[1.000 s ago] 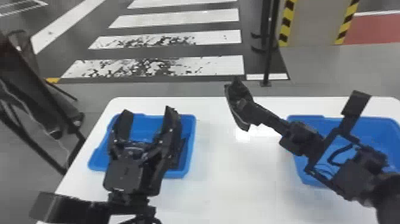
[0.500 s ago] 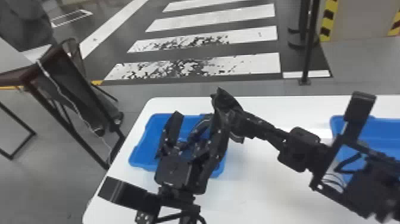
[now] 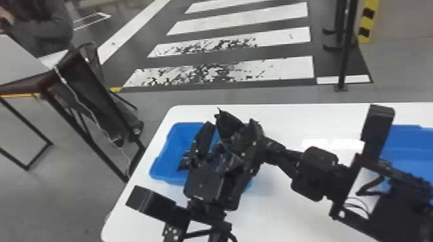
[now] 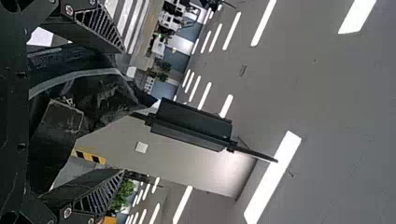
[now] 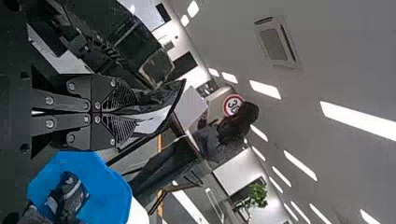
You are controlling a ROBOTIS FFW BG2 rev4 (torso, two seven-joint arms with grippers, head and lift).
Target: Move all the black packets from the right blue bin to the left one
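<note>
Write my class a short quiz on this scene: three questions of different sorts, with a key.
1. Multiple choice: what colour is the bin holding several dark packets?
A. Red
B. Blue
C. Green

2. True or false: the left end effector's fingers are pressed together.

3. Fill in the blank, "open" or "shut": the right end effector is ____ on a black packet.

Key: 1 B; 2 false; 3 shut.

Head view: from high on near side, facing forward, down over white table [image 3: 280, 206]. Left wrist view: facing far side, up to ceiling [image 4: 327, 84]. Right wrist view: facing left, upward, near left blue bin [image 3: 172, 146], shared with head view. Head, left wrist views share far floor stripes [image 3: 286, 69].
</note>
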